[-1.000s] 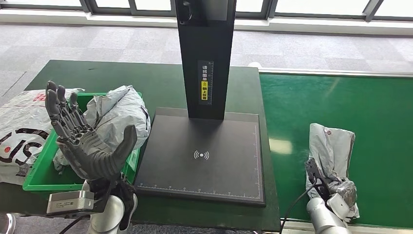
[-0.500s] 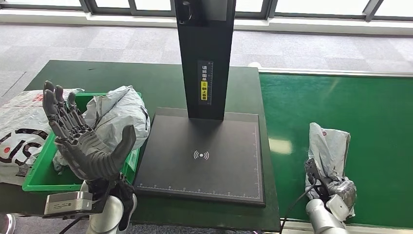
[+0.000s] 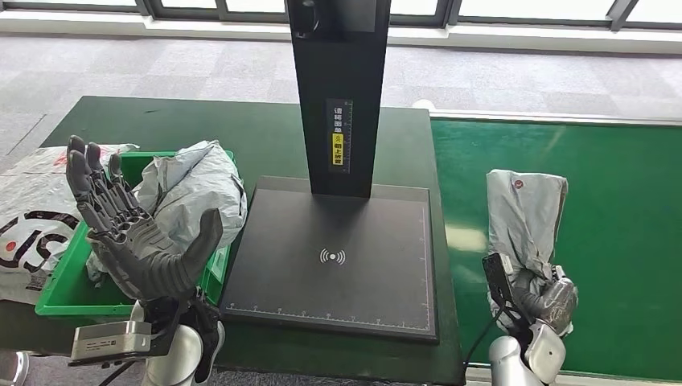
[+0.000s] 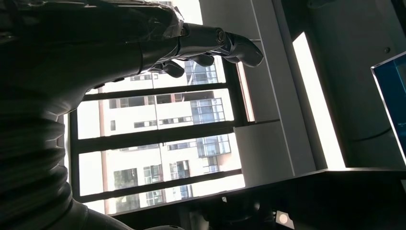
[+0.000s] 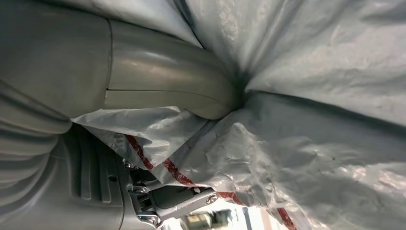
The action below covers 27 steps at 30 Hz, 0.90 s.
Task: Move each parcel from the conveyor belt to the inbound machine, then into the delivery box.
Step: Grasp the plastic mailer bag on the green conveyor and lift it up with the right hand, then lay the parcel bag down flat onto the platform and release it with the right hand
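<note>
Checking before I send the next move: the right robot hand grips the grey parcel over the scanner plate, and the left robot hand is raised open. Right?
Not quite. The right robot hand does grip the grey parcel, but over the green conveyor belt, not the scanner plate; the head view shows this. The left robot hand is raised open, as you said.

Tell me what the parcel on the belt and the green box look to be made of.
Parcel: thin grey plastic film, likely a poly mailer, going by its crumpled, slightly glossy wrinkles; the right hand grips it. Green box: apparently rigid moulded plastic, with a smooth, evenly coloured rim.
</note>
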Each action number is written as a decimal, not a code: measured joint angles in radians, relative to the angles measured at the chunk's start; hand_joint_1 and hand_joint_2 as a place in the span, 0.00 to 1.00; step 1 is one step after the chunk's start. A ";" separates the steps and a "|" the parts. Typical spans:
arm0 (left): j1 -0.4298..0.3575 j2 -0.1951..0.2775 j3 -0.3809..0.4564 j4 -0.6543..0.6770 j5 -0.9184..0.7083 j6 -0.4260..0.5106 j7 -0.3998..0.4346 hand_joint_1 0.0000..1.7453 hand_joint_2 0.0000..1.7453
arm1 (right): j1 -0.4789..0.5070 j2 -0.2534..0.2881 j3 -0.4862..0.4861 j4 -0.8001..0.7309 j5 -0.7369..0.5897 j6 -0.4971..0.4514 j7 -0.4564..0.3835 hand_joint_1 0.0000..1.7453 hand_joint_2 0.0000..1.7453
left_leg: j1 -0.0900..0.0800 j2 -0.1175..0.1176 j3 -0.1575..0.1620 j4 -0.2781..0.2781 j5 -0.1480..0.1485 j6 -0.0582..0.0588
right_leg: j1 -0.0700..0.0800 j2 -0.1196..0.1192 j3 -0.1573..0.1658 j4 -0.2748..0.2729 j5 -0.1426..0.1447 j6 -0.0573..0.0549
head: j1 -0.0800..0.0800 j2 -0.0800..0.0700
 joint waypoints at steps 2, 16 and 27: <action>0.000 0.000 0.000 0.000 -0.002 -0.002 -0.005 0.00 1.00 | 0.051 0.033 0.071 -0.129 0.023 0.000 0.003 1.00 1.00 | 0.000 0.000 -0.001 0.000 0.000 0.000 | 0.000 0.000 -0.002 0.001 -0.001 0.000 | 0.000 0.000; -0.004 0.000 0.000 0.027 0.008 -0.010 -0.035 0.00 1.00 | 0.190 0.059 0.486 -0.430 -0.003 0.008 -0.009 1.00 1.00 | 0.000 0.001 -0.005 0.000 0.000 0.000 | 0.000 0.000 -0.005 0.001 -0.001 0.000 | 0.000 0.000; -0.005 0.001 0.000 0.045 0.024 -0.012 -0.047 0.00 1.00 | 0.164 0.059 0.675 -0.316 0.002 0.093 -0.059 1.00 1.00 | 0.000 0.000 -0.003 0.000 0.001 -0.001 | 0.000 0.000 -0.006 0.001 -0.001 0.000 | 0.000 0.000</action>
